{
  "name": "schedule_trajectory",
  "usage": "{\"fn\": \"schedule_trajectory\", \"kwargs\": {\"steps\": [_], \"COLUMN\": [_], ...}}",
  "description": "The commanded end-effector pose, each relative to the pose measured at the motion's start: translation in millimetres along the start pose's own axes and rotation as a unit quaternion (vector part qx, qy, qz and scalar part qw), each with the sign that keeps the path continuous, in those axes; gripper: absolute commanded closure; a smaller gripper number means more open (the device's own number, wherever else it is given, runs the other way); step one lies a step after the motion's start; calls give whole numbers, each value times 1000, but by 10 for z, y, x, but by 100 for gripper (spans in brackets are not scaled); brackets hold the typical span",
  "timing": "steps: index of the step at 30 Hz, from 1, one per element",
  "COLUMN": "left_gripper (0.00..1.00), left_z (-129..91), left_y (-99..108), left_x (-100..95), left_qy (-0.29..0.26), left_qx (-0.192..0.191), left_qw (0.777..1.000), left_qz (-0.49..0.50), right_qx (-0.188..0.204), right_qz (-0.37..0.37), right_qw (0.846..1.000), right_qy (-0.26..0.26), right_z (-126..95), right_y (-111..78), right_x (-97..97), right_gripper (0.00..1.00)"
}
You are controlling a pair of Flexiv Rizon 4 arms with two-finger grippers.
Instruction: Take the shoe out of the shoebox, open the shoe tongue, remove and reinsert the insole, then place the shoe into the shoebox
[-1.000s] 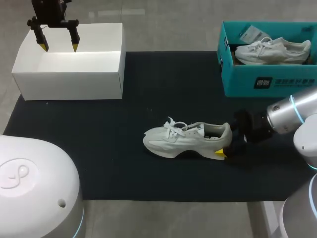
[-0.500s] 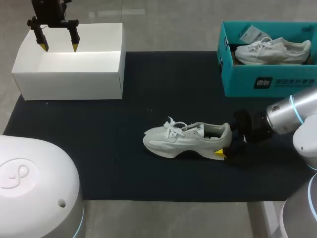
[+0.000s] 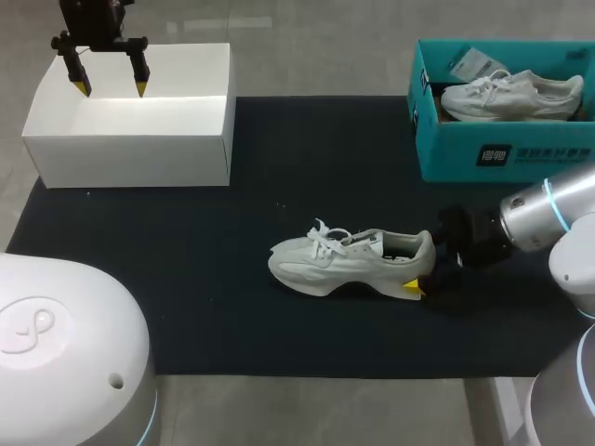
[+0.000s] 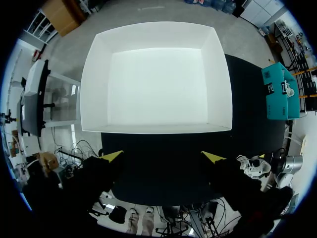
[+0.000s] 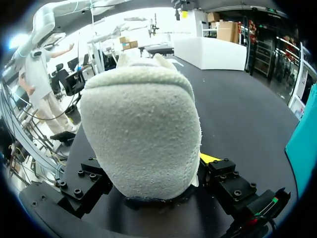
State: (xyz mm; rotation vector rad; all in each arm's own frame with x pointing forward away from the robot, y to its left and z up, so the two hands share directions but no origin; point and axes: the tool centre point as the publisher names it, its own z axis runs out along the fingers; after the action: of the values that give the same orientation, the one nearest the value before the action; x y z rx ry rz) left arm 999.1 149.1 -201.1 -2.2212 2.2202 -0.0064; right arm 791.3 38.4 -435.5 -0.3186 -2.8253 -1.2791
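Two boxes (image 3: 130,158), one shoe (image 3: 349,262), another boxed.

— How does the light fall?
— Evenly, from overhead; the white box (image 4: 158,84) glares inside, nearly washed out.
— Any shadows?
— A soft one under the shoe (image 3: 351,260), on the dark mat (image 3: 186,279).
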Motion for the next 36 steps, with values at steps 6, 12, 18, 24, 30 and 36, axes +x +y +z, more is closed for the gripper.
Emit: {"fn": "schedule_trajectory", "kwargs": {"steps": [6,12,18,24,30,36], "left_gripper": [0,0,0,0,0,0], "left_z": [-3,-15,-80,-7,84,84], "left_y": [-2,40,344,620,939,1213], "left_x": [-3,11,239,549,934,1261], "left_qy": [0,-14,-49,-50,-41,-23], "left_qx": [-1,-4,5,23,42,56], "left_qw": [1000,1000,998,998,998,998], "left_qz": [0,-4,-28,-37,-37,-25], "right_qx": [1,1,1,1,1,1], "right_qz": [0,0,0,0,0,0], "right_qw": [1000,1000,1000,1000,1000,1000], "right_qy": [-2,-2,-2,-2,-2,-2], "right_z": [39,39,39,39,39,39], "right_y": [-14,-14,-14,-14,-14,-14], "right_x": [-1,-1,-1,-1,-1,-1], "right_gripper": [100,100,100,100,100,100]}}
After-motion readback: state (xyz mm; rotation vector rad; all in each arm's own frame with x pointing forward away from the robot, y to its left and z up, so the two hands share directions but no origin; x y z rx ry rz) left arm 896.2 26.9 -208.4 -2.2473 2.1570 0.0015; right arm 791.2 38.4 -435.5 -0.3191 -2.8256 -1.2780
